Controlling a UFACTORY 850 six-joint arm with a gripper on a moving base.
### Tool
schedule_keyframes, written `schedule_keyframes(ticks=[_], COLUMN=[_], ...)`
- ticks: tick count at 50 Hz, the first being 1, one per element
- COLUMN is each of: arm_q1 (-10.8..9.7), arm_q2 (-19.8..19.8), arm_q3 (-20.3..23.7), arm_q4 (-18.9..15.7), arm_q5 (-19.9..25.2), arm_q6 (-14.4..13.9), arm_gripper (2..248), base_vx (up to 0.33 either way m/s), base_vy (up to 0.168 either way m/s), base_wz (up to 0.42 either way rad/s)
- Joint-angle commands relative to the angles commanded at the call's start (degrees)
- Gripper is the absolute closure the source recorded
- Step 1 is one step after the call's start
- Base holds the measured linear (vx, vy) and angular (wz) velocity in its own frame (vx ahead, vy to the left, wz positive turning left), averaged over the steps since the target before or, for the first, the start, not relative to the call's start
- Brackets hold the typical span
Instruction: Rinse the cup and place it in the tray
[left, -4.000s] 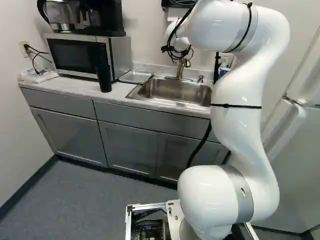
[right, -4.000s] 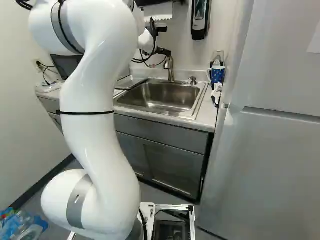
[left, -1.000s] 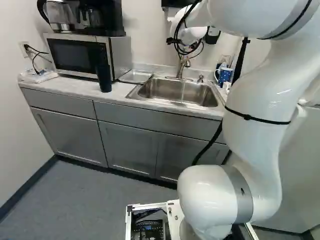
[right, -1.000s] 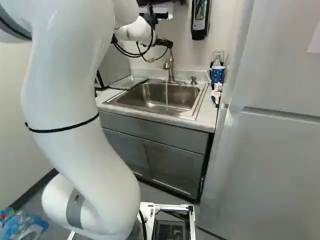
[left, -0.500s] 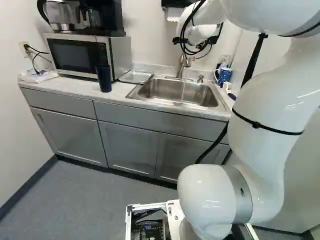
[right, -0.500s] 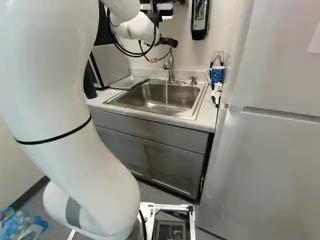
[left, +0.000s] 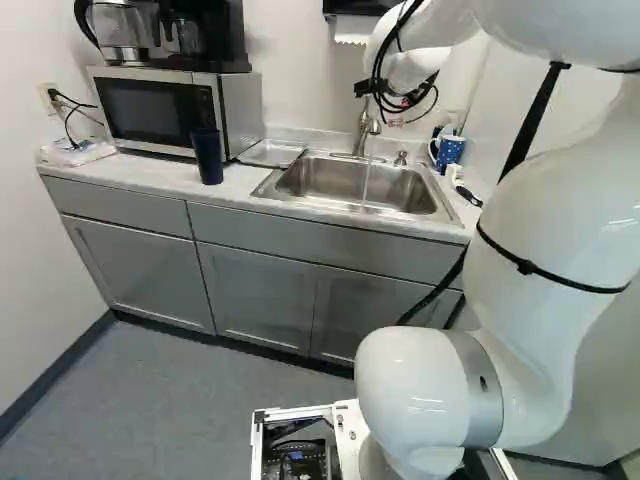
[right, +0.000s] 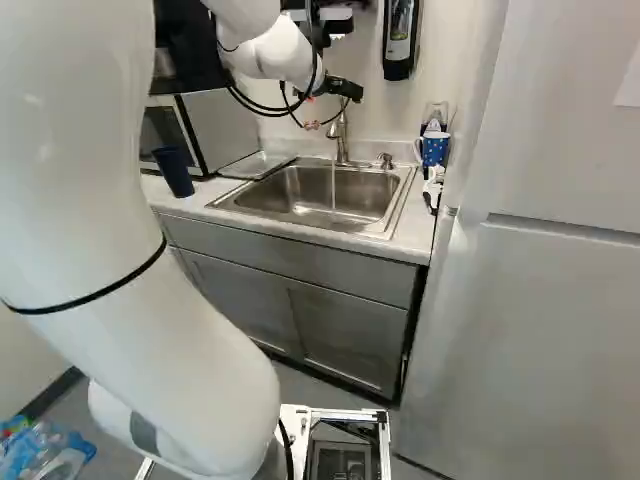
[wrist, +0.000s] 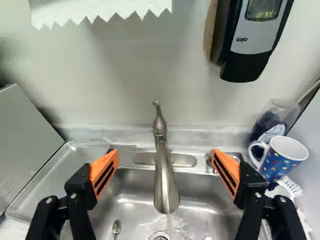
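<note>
My gripper (right: 350, 92) is up by the faucet (right: 341, 143) in the right base view. In the wrist view, the gripper (wrist: 165, 154) stands open, its orange pads apart on either side of the faucet, gripping nothing. Water runs from the spout into the sink (left: 345, 182). A dark blue cup (left: 208, 157) stands upright on the counter in front of the microwave. The shallow metal tray (left: 270, 153) lies between microwave and sink. A dotted mug (wrist: 281, 157) stands beyond the sink's other side.
The microwave (left: 160, 110) carries a coffee maker. A soap dispenser (wrist: 252, 40) and paper towel (wrist: 100, 10) hang above the sink. The refrigerator (right: 530, 300) stands right of the counter. A spoon (wrist: 116, 227) lies in the sink, a brush (wrist: 291, 186) by the mug.
Water now flows where none showed four seconds ago. The upper arm has swung right in the left base view and left in the right one; the gripper has drawn slightly right. The base stayed put.
</note>
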Motion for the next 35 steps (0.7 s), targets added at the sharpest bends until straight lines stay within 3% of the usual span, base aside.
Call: schedule_keyframes(ticks=[16, 35], arm_q1=[-1.32, -2.05], arm_q2=[2.87, 5.53], arm_q3=[2.85, 5.43], arm_q4=[-2.59, -2.86], arm_q5=[-3.71, -10.19], arm_q6=[0.00, 0.00], arm_gripper=[3, 3], base_vx=[0.000, 0.000], base_vy=[0.000, 0.000], base_wz=[0.000, 0.000])
